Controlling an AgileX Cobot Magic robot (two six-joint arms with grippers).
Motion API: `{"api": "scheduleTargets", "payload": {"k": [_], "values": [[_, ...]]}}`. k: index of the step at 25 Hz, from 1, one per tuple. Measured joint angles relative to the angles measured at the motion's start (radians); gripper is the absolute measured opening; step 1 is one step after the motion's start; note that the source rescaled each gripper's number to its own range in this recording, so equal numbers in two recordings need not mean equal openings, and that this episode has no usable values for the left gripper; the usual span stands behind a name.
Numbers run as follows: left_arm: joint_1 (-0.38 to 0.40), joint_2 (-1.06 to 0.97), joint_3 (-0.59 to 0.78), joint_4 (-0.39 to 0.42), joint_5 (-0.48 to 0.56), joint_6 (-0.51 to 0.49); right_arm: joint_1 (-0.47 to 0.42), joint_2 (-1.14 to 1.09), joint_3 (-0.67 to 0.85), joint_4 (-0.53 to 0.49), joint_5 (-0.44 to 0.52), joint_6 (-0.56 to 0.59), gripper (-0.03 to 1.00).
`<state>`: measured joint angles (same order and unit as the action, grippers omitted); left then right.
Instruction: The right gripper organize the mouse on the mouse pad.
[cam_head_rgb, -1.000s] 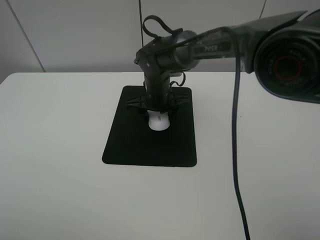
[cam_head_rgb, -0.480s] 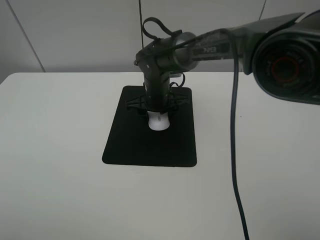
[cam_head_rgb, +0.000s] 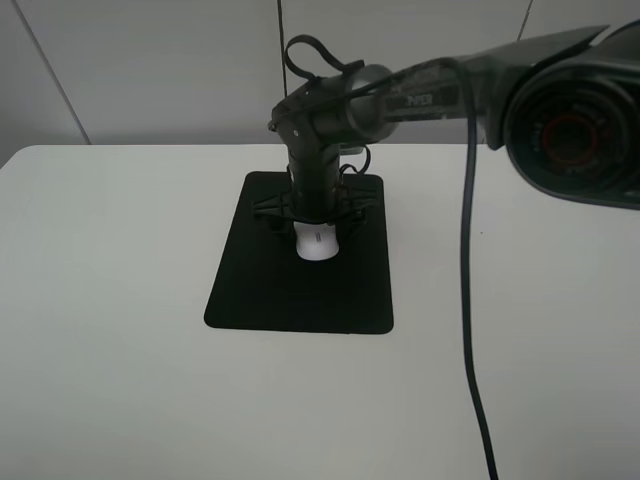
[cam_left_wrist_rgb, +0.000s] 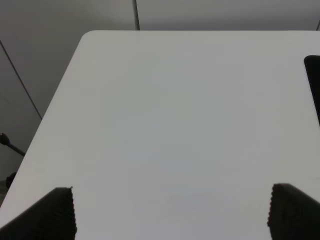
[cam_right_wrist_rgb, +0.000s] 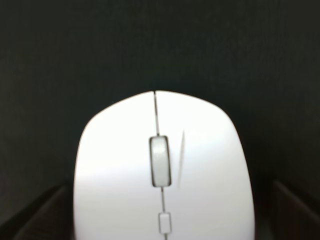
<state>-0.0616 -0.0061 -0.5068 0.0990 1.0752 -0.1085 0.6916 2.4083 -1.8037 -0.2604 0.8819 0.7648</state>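
Note:
The white mouse (cam_head_rgb: 318, 245) lies on the black mouse pad (cam_head_rgb: 260, 290), in its upper middle part. My right gripper (cam_head_rgb: 312, 222) points down right over the mouse's back end. In the right wrist view the mouse (cam_right_wrist_rgb: 160, 170) fills the frame on the pad (cam_right_wrist_rgb: 160, 40), scroll wheel in the middle. My right gripper (cam_right_wrist_rgb: 160, 215) is open, and its dark fingers (cam_right_wrist_rgb: 35, 212) stand at both sides, apart from the mouse. My left gripper (cam_left_wrist_rgb: 170, 215) is open and empty over bare table. It does not show in the exterior high view.
The pad lies on a white table (cam_head_rgb: 100, 300) against a light wall. A dark cable (cam_head_rgb: 468, 300) hangs down across the right side. A big black arm body (cam_head_rgb: 575, 125) fills the upper right. The pad's edge (cam_left_wrist_rgb: 314, 80) shows in the left wrist view.
The right arm's wrist has shifted very slightly above the mouse. The mouse and the pad have not moved.

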Motion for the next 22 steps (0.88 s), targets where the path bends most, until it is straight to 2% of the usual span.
{"api": "scheduleTargets", "payload": {"k": [9,13,22], "values": [[0.000,0.000,0.000,0.000,0.000,0.000,0.000,-0.110,0.000,-0.002,-0.015,-0.001,0.87],[0.000,0.000,0.000,0.000,0.000,0.000,0.000,-0.180,0.000,0.008,-0.005,-0.048,0.87],[0.000,0.000,0.000,0.000,0.000,0.000,-0.051,-0.210,0.000,0.074,0.129,-0.201,0.87]]}}
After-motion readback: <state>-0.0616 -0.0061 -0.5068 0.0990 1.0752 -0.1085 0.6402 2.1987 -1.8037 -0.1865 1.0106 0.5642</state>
